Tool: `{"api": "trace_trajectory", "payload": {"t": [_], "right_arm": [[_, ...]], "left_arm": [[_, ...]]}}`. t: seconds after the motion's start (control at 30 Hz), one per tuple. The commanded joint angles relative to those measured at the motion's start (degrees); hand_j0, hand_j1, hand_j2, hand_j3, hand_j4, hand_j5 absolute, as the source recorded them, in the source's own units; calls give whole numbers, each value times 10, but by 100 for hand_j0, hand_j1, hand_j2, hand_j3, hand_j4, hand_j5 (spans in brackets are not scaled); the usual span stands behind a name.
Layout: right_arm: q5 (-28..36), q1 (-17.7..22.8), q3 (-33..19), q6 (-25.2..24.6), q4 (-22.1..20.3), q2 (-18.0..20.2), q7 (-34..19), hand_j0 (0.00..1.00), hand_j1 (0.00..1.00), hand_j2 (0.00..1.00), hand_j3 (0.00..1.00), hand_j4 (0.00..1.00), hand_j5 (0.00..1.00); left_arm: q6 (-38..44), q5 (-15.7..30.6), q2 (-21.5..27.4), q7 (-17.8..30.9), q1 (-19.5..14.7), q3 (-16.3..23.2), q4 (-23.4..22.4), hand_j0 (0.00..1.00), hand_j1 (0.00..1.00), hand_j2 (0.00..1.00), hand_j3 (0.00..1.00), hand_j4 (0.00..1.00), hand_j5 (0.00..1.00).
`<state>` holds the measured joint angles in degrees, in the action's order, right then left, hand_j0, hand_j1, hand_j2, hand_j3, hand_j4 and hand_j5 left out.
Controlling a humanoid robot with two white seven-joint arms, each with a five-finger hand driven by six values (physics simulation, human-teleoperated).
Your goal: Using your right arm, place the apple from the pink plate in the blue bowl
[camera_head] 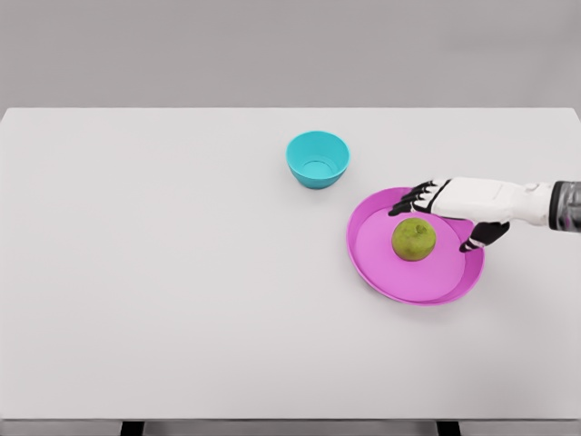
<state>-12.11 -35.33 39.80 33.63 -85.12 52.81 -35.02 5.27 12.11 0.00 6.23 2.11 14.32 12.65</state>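
We are reaching in from three o'clock with our right hand, holding it over the far right part of the pink plate, fingers spread and released, grasping nothing. The green apple is sitting on the plate at its centre, just below our fingers, thumb at its four o'clock; contact we cannot tell. The blue bowl is standing at the plate's eleven o'clock on the white bench, near but apart.

Matt white table, smooth plastic-looking plate and bowl, perhaps slightly dull-skinned apple.
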Motion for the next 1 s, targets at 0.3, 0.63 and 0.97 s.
{"api": "trace_trajectory", "payload": {"t": [0.3, 0.63, 0.97], "right_arm": [[2, -29, 47, -1, 47, -31, 0, 100, 100, 100, 100, 100, 100], [2, -31, 68, -1, 50, -33, 0, 100, 100, 100, 100, 100, 100], [2, -36, 77, -1, 47, -39, 0, 65, 65, 65, 65, 65, 65]], "left_arm": [[0, 0, 0, 0, 0, 0, 0, 100, 100, 100, 100, 100, 100], [0, 0, 0, 0, 0, 0, 0, 100, 100, 100, 100, 100, 100], [0, 0, 0, 0, 0, 0, 0, 100, 100, 100, 100, 100, 100]]}}
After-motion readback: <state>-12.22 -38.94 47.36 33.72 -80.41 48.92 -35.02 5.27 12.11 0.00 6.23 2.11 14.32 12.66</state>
